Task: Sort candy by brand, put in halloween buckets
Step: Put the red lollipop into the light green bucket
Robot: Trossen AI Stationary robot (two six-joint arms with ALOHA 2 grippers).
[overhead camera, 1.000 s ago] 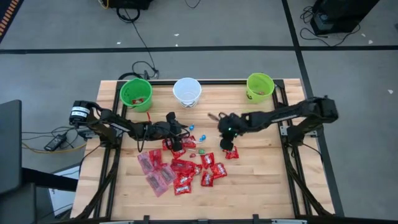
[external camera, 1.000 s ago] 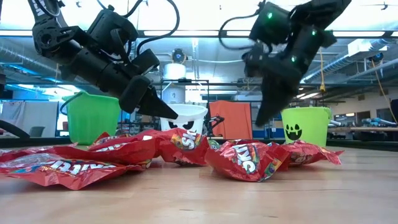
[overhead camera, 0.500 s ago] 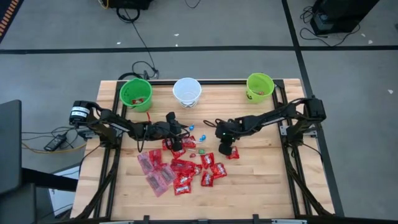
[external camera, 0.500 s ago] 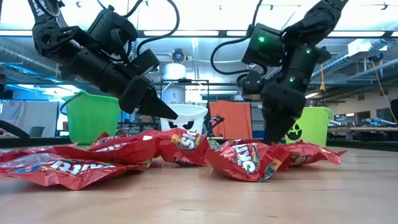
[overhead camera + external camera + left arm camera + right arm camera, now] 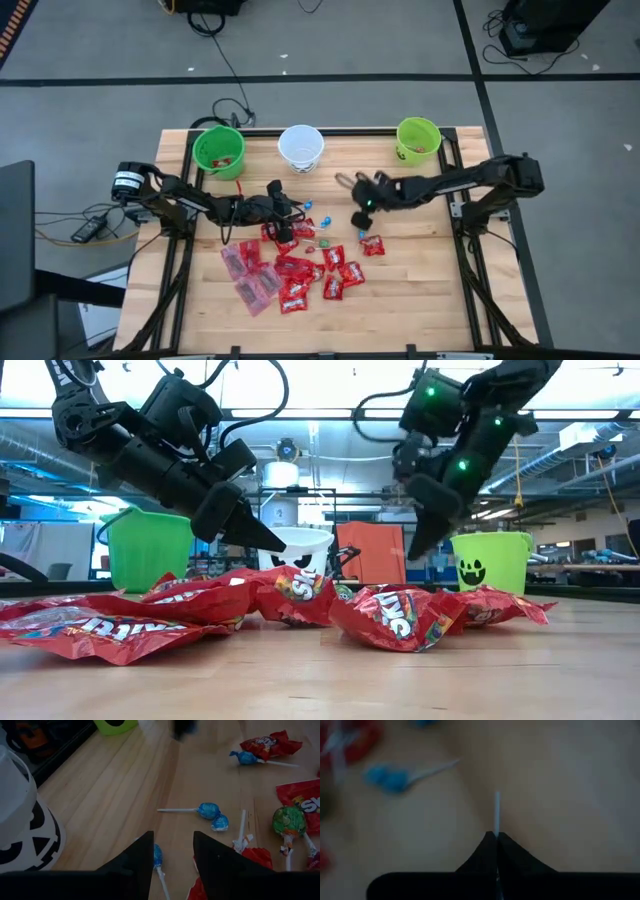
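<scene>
Wooden tabletop (image 5: 420, 290) carries piled Skittles packets (image 5: 300, 270); right gripper (image 5: 358, 215), mid-frame, pinches a lollipop stick (image 5: 496, 812) for bucket delivery; left gripper (image 5: 171, 852) hovers, fingers narrowly parted.

we see three buckets (image 5: 301, 147) in a row along the far edge of the worktop (image 5: 420, 300), and the candy (image 5: 295, 268) heaped near its middle. the left pincer (image 5: 291, 222) sits over the heap's far edge; the right pincer (image 5: 358, 218) hangs to the heap's right.
</scene>
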